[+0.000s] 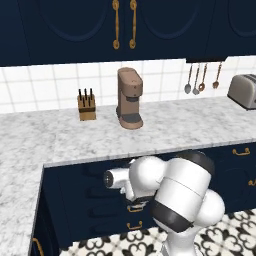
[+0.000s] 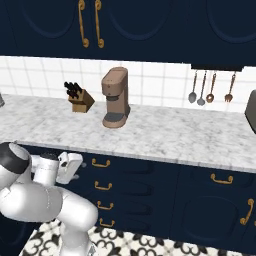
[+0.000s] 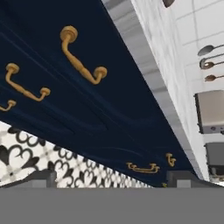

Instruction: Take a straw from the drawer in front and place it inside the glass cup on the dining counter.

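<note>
From the left base view, we see our white arm low in front of the navy cabinets. A brown coffee machine [image 1: 130, 98] and a knife block [image 1: 86, 105] stand on the marble bench [image 1: 60, 137], and a toaster [image 1: 243, 91] sits at the far right.

From the right base view, our hand [image 2: 67, 166] is just beside the top drawer [image 2: 117, 165], which is shut. Spoons [image 2: 201, 89] hang on the tiled wall.

In the hand view, our hand's fingers [image 3: 41, 178] stand wide apart and hold nothing. The drawer's brass handle [image 3: 81, 59] is near, with patterned floor [image 3: 35, 162] below.
</note>
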Robot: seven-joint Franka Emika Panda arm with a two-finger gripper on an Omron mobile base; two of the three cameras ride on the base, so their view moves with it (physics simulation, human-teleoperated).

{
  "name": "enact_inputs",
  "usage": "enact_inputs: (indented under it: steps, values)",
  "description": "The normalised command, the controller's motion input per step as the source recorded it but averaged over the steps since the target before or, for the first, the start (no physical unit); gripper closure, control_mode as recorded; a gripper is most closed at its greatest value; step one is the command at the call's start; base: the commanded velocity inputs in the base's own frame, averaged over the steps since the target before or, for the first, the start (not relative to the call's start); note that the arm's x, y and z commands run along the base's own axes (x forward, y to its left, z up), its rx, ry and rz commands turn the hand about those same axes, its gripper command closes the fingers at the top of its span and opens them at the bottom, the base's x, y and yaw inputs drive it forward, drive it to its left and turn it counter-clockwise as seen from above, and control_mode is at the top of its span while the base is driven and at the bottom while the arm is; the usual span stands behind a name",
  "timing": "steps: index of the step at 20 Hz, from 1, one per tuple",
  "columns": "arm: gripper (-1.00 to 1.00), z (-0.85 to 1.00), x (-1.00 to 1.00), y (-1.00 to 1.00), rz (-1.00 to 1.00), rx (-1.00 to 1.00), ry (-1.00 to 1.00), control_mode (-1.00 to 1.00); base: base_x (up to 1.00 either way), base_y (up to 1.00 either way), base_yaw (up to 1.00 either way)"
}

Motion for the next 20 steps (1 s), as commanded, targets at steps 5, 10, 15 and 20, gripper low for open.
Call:
enact_inputs:
  steps: [5,10,15,20]
  values:
    - [-1.00,-0.28,0.34,0.05,0.00,-0.24,0.00,-1.00,0.00,0.00,0.00]
    - [-1.00,-0.43,0.15,0.01,0.00,-0.12,0.00,-1.00,0.00,0.00,0.00]
    - [-1.00,-0.16,0.11,0.03,0.00,-0.07,0.00,-1.00,0.00,0.00,0.00]
    - [-1.00,0.00,0.13,0.05,0.00,-0.13,-0.03,-1.00,0.00,0.00,0.00]
